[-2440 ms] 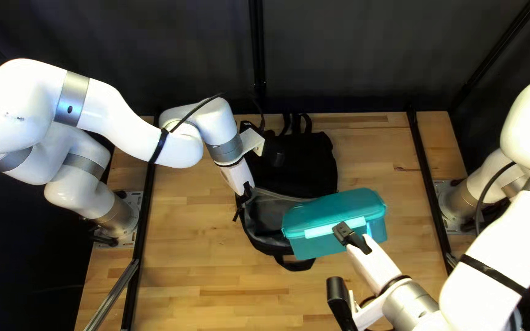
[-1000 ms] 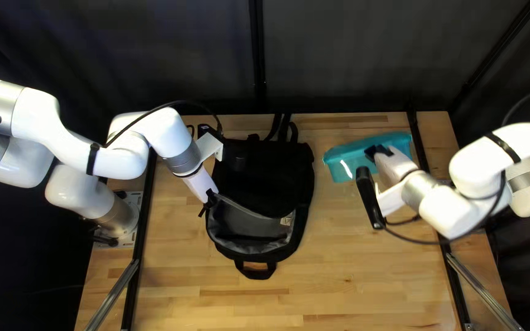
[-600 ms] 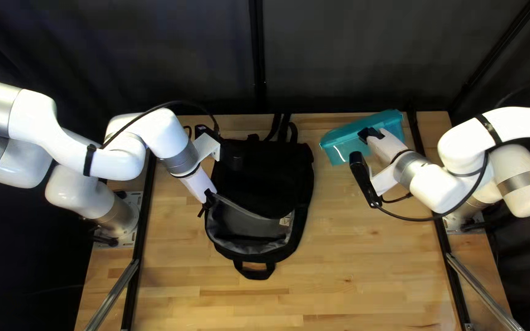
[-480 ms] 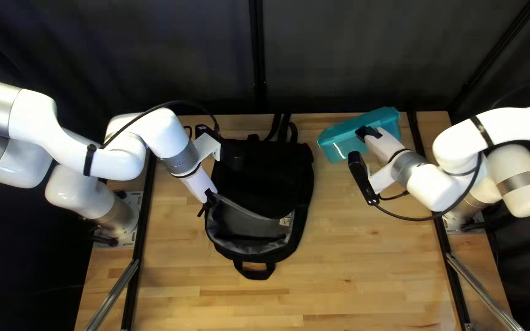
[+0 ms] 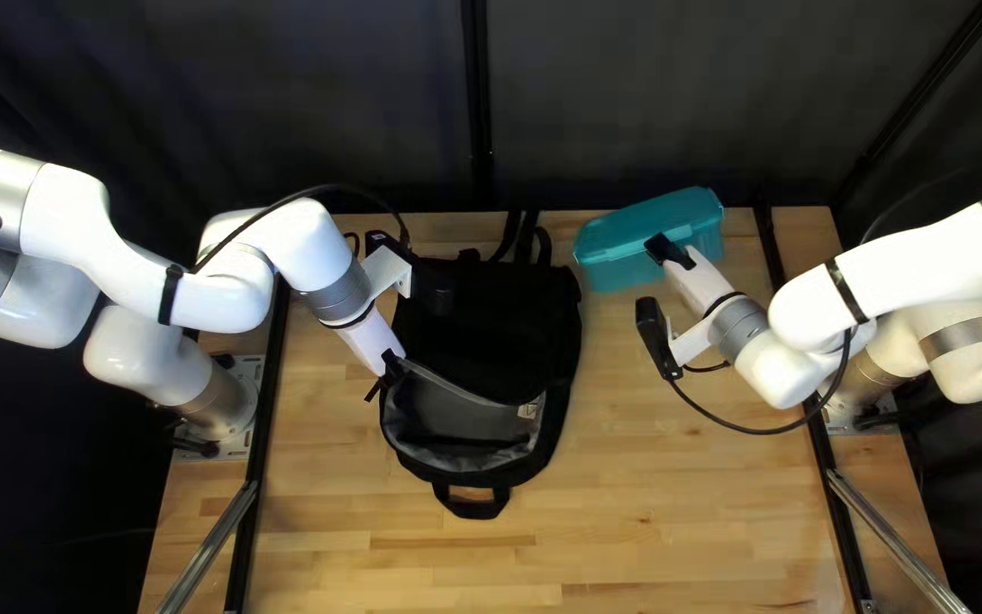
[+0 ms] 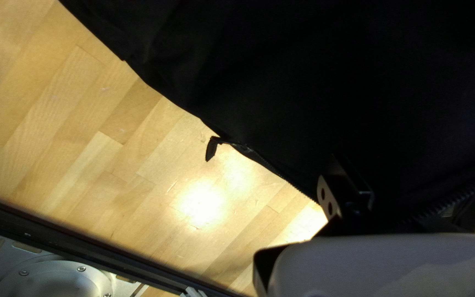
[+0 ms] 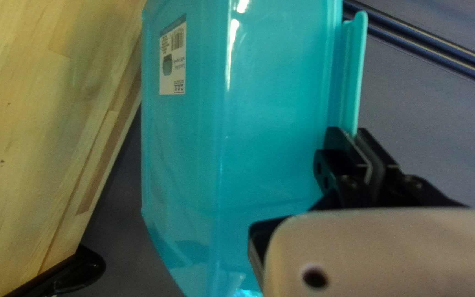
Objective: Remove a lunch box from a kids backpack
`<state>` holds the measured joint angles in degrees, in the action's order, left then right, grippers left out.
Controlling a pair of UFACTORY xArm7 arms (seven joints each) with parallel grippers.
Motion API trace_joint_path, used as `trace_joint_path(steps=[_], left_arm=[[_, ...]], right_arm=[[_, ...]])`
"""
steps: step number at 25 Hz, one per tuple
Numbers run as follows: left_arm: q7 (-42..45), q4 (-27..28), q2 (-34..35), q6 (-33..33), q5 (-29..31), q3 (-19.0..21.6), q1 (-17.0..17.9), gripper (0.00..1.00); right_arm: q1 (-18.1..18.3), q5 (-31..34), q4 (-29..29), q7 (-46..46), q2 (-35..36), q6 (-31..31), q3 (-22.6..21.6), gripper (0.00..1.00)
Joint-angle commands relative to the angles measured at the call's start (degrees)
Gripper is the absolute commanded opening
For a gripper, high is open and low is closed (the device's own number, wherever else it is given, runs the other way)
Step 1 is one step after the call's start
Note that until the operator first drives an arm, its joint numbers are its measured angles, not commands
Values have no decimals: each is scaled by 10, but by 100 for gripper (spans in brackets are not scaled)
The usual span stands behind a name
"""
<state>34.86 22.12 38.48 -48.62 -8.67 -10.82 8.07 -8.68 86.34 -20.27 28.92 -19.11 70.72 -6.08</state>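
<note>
My right gripper (image 7: 355, 135) is closed on the flap (image 7: 354, 71) of the lunch box (image 5: 627, 233), one finger on each side of that thin strip. The box lies beyond that gripper as seen from the table's near edge, near the far edge and at the right of the backpack (image 5: 491, 324), close beside it. Its long axis runs roughly along the far edge, the right end turned a little farther away. My right arm is much the nearer and has it alone.

My left gripper (image 5: 392, 362) looks to be clamped on the backpack's rim, at the left of its open mouth; the cloth hides part of that grip.

The box seems to be in the air, so I judge the removal done and the setting down left. The table (image 5: 627, 500) is flat wood, with room between the backpack and the right rail (image 5: 774, 259). Toward the curtain (image 5: 627, 102), though, the wood ends close by, so I should bring the box nearer before lowering. Held by one flap, it could swing or tip, or the flap could pop loose; slow and level seems best.
</note>
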Motion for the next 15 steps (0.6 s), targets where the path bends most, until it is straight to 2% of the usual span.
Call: trace_joint_path(steps=[1, 15], left_arm=[[-1, -1, 1, 1, 0, -1, 0, 0], [-5, 3, -2, 1, -4, -3, 3, 0]], right_arm=[[-8, -13, 8, 31, 21, 18, -14, 0], [-32, -60, -10, 74, 80, 52, -46, 0]])
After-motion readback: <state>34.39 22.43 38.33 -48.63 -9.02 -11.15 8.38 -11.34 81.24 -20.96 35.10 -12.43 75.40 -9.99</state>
